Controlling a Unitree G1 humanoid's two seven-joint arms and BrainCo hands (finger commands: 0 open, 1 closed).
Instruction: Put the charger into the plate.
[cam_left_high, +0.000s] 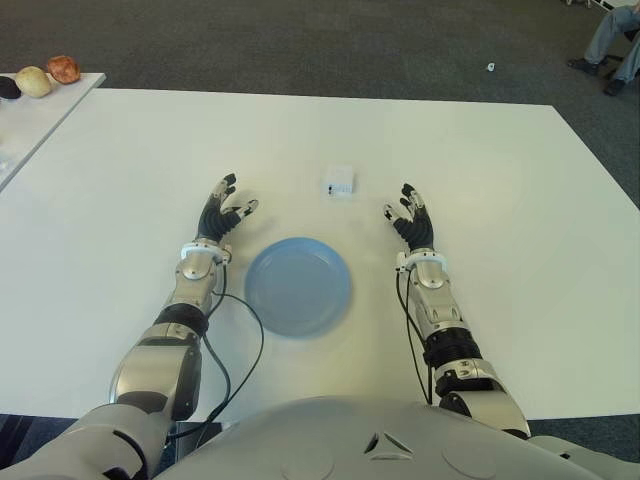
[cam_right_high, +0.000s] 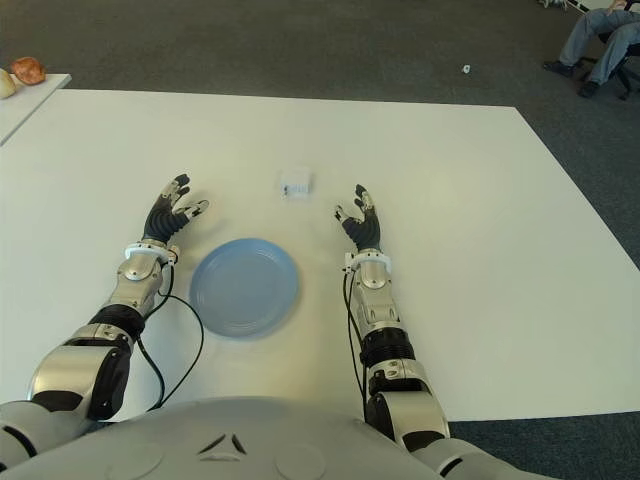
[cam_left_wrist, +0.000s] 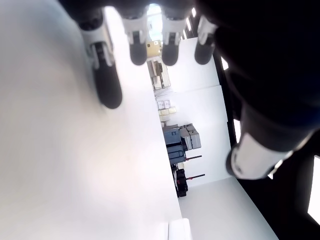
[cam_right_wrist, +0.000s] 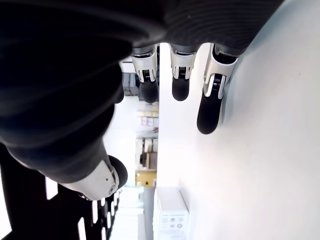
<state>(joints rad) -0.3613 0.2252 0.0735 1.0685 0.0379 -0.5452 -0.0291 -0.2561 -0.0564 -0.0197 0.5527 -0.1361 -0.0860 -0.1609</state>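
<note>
On the white table (cam_left_high: 520, 200), your charger (cam_left_high: 339, 181) sat untouched just beyond the blue plate (cam_left_high: 298, 286), nearer your right hand (cam_left_high: 411, 220). You held both hands loose and empty, fingers spread, the left hand (cam_left_high: 222, 211) flanking the plate's other side, probably so either could reach in; the right looked better placed.
</note>
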